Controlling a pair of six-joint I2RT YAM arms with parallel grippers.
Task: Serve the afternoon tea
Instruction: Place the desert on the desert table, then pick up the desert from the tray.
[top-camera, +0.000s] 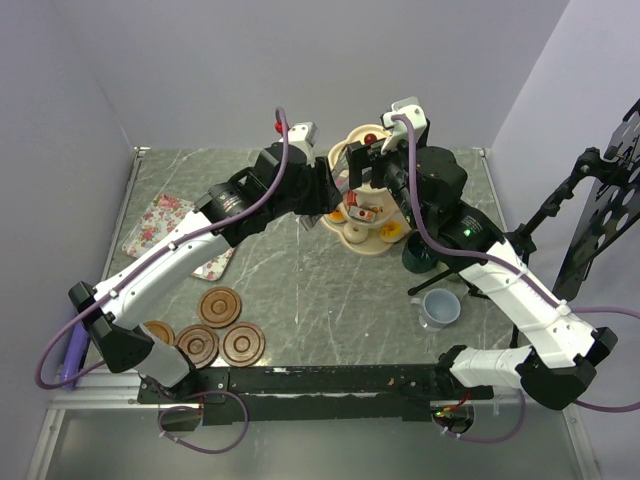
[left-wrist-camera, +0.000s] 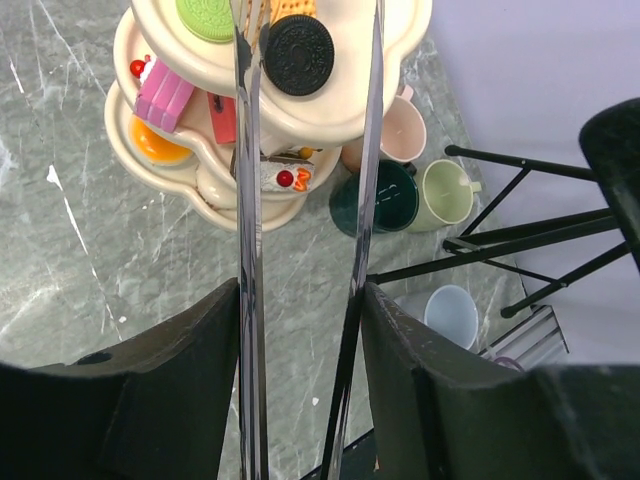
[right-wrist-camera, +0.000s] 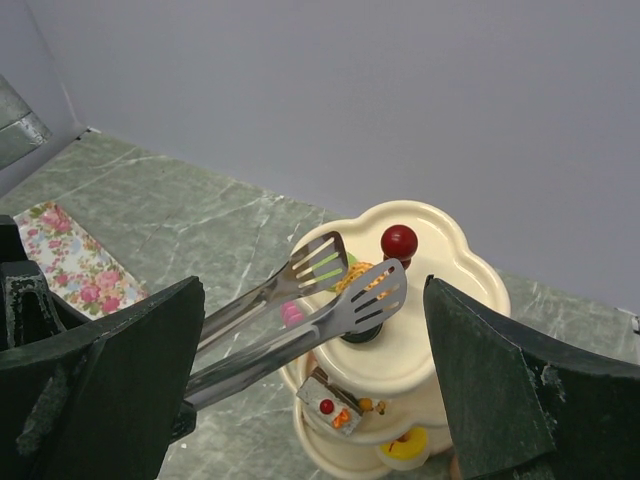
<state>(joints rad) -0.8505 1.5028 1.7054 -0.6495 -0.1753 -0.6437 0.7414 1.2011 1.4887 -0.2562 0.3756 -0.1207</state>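
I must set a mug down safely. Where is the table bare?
Bare: the middle of the table, between saucers, stand and grey-blue mug. Also the far left corner, behind the tray. Crowded: right of the stand, where the other mugs cluster.

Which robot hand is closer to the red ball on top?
Right. The right gripper hovers open above the red knob; the left gripper sits beside the stand, holding tongs.
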